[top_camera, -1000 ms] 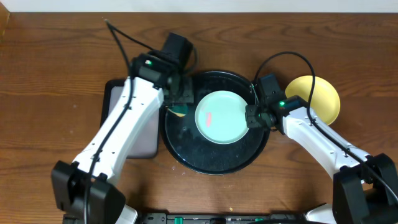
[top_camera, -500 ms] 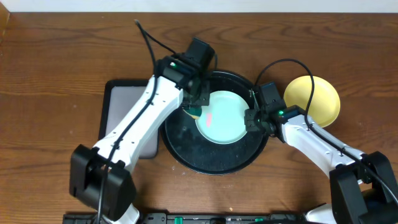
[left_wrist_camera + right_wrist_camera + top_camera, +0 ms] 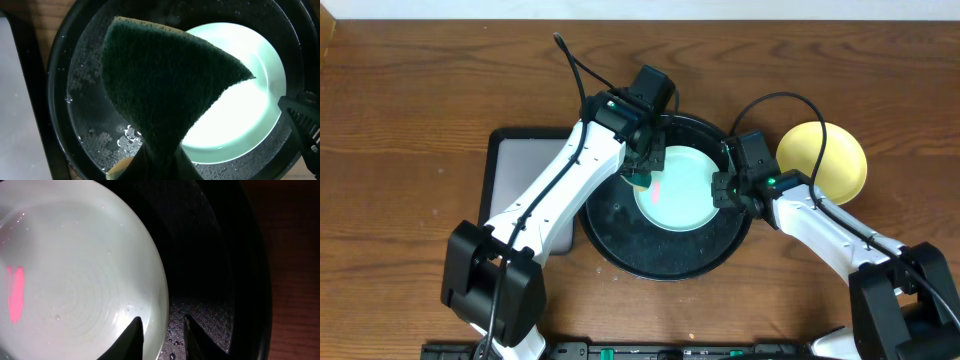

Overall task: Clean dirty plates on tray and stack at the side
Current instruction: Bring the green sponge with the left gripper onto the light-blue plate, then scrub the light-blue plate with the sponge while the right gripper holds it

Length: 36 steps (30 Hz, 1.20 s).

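Wood table [image 3: 400, 120], left tool [image 3: 642, 168] gripping sponge [image 3: 165, 85] over mint plate [image 3: 685, 195], right tool [image 3: 164, 332] parted astride its rim

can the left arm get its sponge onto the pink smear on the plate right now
Probably yes. The left pincer holds the sponge just left of the smear, over the plate, with nothing between them. The right pincer sits astride the plate's far rim.
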Each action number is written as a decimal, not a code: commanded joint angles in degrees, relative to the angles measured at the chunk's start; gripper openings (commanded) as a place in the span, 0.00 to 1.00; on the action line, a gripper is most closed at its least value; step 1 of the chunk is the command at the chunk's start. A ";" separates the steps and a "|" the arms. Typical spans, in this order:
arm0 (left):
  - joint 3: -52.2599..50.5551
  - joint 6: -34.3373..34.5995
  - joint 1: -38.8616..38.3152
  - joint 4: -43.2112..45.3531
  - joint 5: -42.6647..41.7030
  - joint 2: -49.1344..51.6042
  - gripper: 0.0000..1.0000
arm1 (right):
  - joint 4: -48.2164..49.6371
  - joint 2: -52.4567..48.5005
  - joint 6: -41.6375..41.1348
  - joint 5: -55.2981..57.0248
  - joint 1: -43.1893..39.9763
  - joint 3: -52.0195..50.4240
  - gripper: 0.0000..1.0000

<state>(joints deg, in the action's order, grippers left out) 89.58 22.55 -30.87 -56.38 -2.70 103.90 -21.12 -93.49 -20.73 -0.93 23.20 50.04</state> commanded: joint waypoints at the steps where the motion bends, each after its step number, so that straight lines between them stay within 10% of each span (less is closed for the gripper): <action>1: -0.13 0.68 -0.13 0.15 0.11 0.26 0.08 | 0.20 -1.57 -1.77 -0.22 -0.33 -0.76 0.24; 19: -0.13 0.68 -0.13 0.85 0.11 0.26 0.08 | 2.10 -4.42 -1.97 -0.22 -0.33 -0.76 0.05; 36: -0.13 0.63 -0.13 0.81 0.11 0.26 0.08 | 3.21 -4.20 -1.92 -0.20 -0.35 -0.57 0.11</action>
<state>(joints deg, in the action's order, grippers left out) 89.58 22.68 -30.87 -55.48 -2.70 103.90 -18.13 -97.47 -22.57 -1.54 23.20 49.65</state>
